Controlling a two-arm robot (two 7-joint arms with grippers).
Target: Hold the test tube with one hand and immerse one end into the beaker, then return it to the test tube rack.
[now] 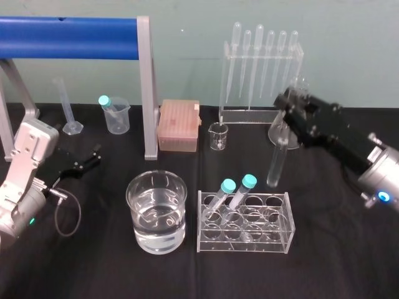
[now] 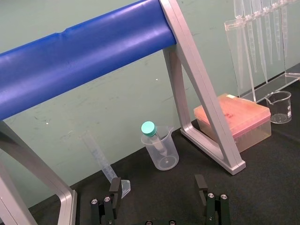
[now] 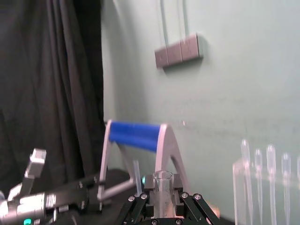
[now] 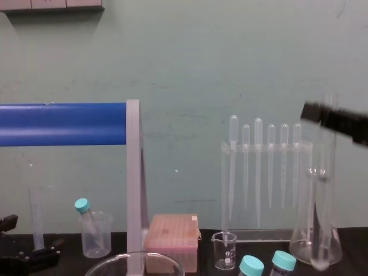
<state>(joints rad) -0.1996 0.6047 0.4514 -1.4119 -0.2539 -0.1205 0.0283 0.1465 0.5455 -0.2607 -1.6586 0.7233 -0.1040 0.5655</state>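
The test tube [image 1: 276,163], clear with an open lipped rim [image 3: 162,177], hangs upright in my right gripper [image 1: 288,123], which is shut on its upper part. The tube's lower end is above the table just behind the right end of the clear test tube rack [image 1: 244,223], which holds two teal-capped tubes [image 1: 237,190]. In the chest view the tube [image 4: 322,224] hangs in front of a conical flask. The beaker [image 1: 156,212], wide and part full of water, stands left of the rack. My left gripper [image 1: 90,159] rests open at the far left.
A pipette stand [image 1: 260,68], a conical flask [image 4: 315,244] and a small beaker [image 1: 219,136] stand behind the rack. A pink tip box [image 1: 179,126], a plastic cup [image 1: 116,116], a graduated cylinder [image 1: 68,109] and a blue-barred metal frame [image 1: 147,87] line the back left.
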